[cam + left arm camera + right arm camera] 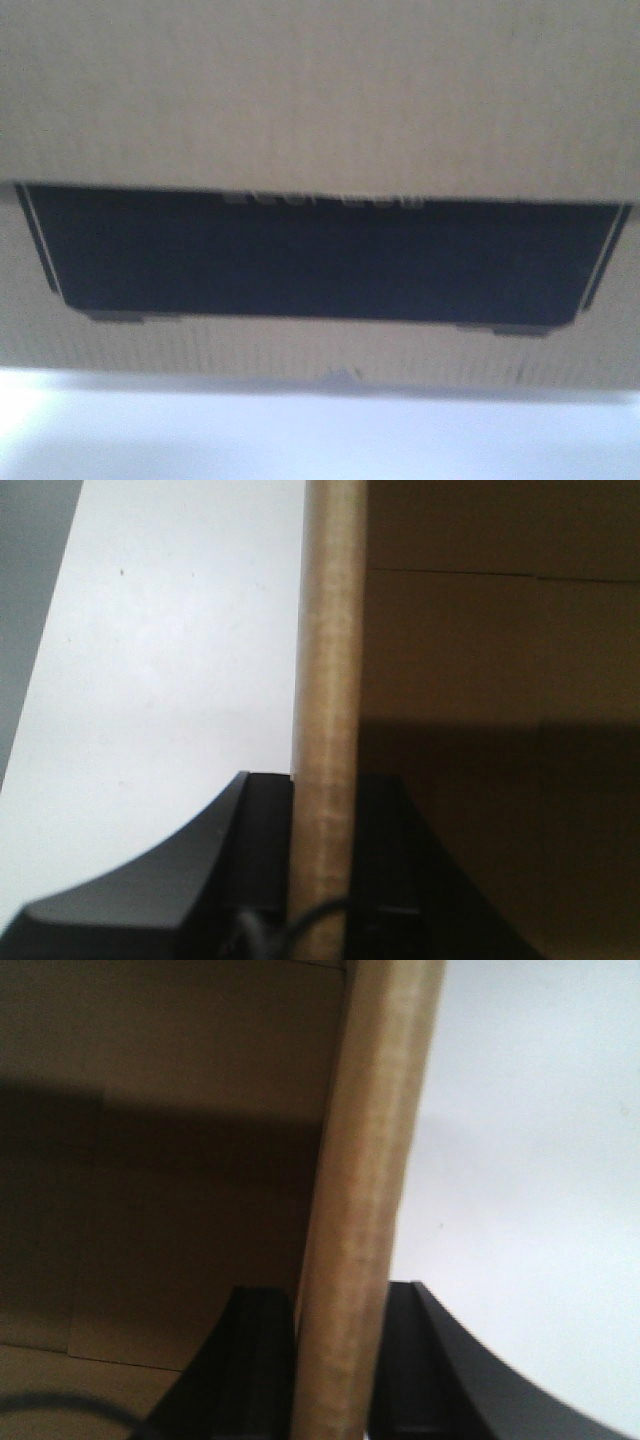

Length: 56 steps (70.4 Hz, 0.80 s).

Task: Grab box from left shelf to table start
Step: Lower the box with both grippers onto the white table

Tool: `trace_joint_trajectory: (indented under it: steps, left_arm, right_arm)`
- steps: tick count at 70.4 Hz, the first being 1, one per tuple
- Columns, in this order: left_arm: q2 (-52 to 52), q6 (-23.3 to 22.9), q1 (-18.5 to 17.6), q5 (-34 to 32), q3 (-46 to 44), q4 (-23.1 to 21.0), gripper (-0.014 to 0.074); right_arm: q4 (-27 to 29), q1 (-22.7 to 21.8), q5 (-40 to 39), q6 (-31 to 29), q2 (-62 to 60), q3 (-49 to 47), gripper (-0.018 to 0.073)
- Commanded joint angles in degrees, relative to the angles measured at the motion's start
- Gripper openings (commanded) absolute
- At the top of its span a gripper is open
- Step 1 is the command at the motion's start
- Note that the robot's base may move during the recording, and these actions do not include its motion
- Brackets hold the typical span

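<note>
the box (320, 110) fills almost the whole front view, very close to the camera and blurred. its overlapping lid covers the top half. the wide black panel (320, 255) sits below it, with pale lettering half hidden under the lid edge, too smeared to read. below the box runs a pale strip of the table (320, 440). a soft shadow lies between the box bottom and that strip, so i cannot tell whether the box rests on the table or hangs just above it.

the left gripper (325, 880) has one dark finger on each side of a thin cardboard wall (330, 680), so the fingers are pinching that wall of the box. the box inside shows brown and shaded to the right, and the white table (170, 680) shows to the left.

the right gripper (340, 1360) mirrors this, with its fingers clamped on the opposite wall (370, 1160). the box interior is on the left and the white surface (530, 1160) on the right. in both wrist views the lid looks open or absent on that side, though the front view shows a lid.

no shelf, rail or rollers show in any view. judgement: the box is off the left shelf and over the table, so the carry looks nearly done. what is left is setting it fully down if it isn't yet, then opening both fingers and pulling back.
</note>
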Motion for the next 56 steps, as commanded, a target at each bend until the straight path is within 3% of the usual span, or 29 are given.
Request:
trace_joint_trajectory:
  steps: [1,14,21,31,44,51,56]
  left_arm:
    - [2.03,0.16,-0.74,-8.72,-2.22,0.00,-0.0096]
    - [7.76,-0.26,-0.16,-8.96,-2.22,1.41,-0.0096]
    - [9.92,-3.57,1.73,-8.85,-2.22,1.16,-0.0096]
    - [11.30,-3.18,5.30,-8.85,-2.22,-4.25,-0.0096]
    - [11.30,0.29,7.88,-8.84,-2.22,-7.26,-0.0092]
    - [11.30,3.10,8.85,-8.84,-2.22,-10.17,-0.0071]
    - [11.30,5.64,9.09,-8.76,-2.22,-12.40,-0.0006]
  right_arm:
    - [7.51,0.45,-5.75,-0.28,0.43,-2.41,0.0060]
    - [7.51,0.45,-7.49,-0.33,3.74,-2.41,0.0060]
    - [7.45,0.45,-7.82,-0.51,4.93,-2.41,0.0060]
    - [6.83,0.45,-7.87,-0.51,5.26,-2.41,0.0060]
    - [5.35,0.45,-7.71,-0.51,5.26,-2.41,0.0064]
    - [4.86,0.45,-7.36,-0.51,5.26,-2.41,0.0141]
    - [4.86,0.39,-7.01,-0.51,5.26,-2.41,0.0239]
